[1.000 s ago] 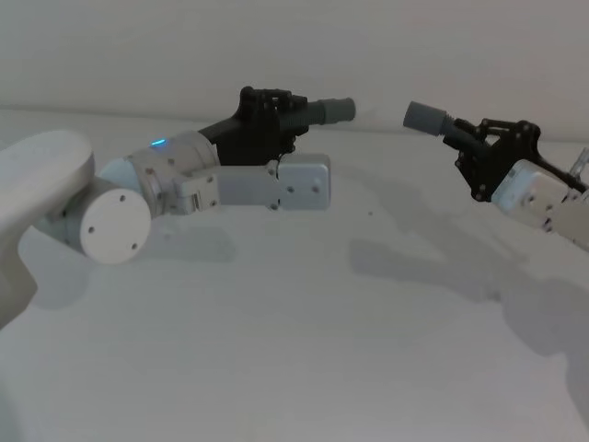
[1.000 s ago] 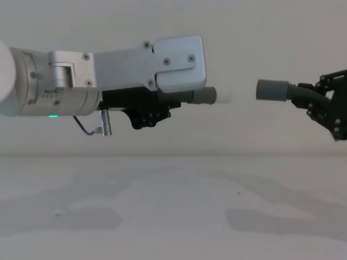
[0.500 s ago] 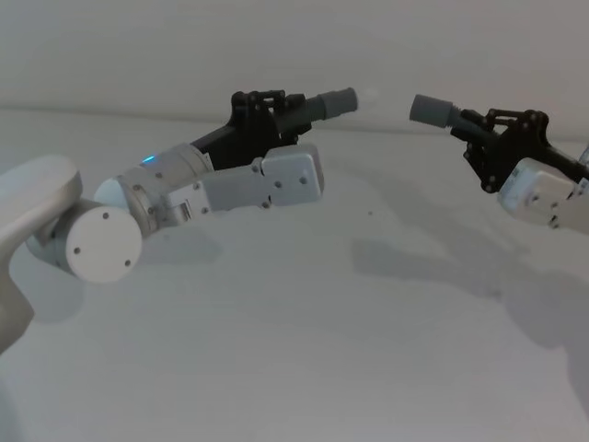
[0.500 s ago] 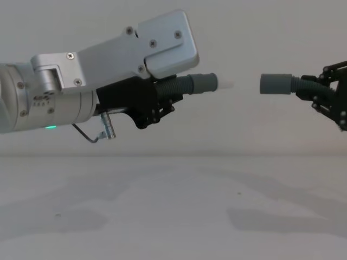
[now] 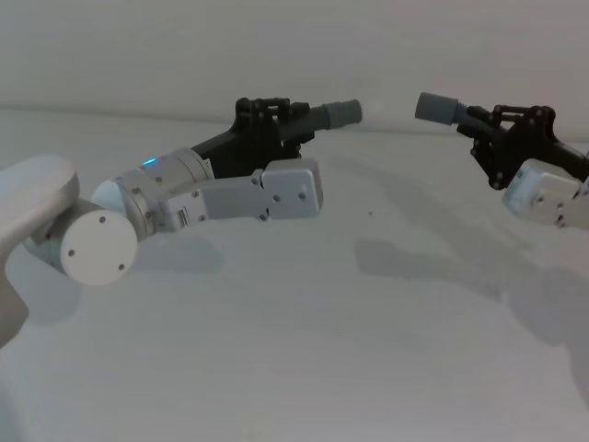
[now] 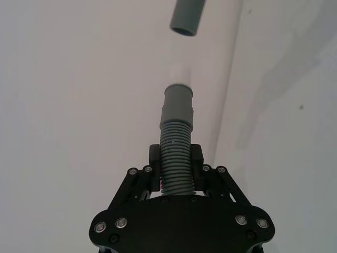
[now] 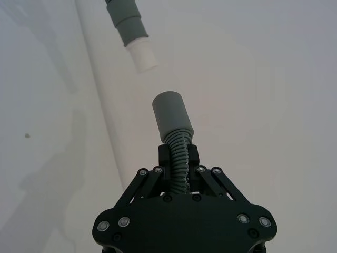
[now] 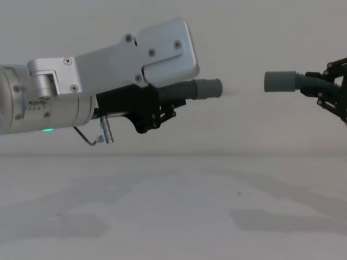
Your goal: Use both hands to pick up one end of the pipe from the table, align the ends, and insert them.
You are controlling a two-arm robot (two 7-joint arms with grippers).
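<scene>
Both pipe pieces are held in the air above the white table [image 5: 294, 350]. My left gripper [image 5: 273, 120] is shut on the ribbed part of one grey pipe piece [image 5: 324, 115], whose cuff [image 8: 208, 88] points right and carries a pale whitish tip [image 7: 143, 55]. From the right, my right gripper [image 5: 502, 129] is shut on the other pipe piece [image 5: 442, 108], cuff [image 8: 280, 82] pointing left. The two ends face each other at nearly the same height, with a gap between them. In the left wrist view, the far cuff [image 6: 187, 16] lies slightly off the axis of the held piece [image 6: 176, 137].
The silver left forearm [image 8: 108, 70] stretches across the left half of the chest view, well above the table. A plain pale wall stands behind. A small dark speck [image 5: 370, 215] lies on the table between the arms.
The right gripper has risen a little with its pipe piece. The left piece tilted up. The right piece drew slightly to the right, and the gap between the ends stays open.
</scene>
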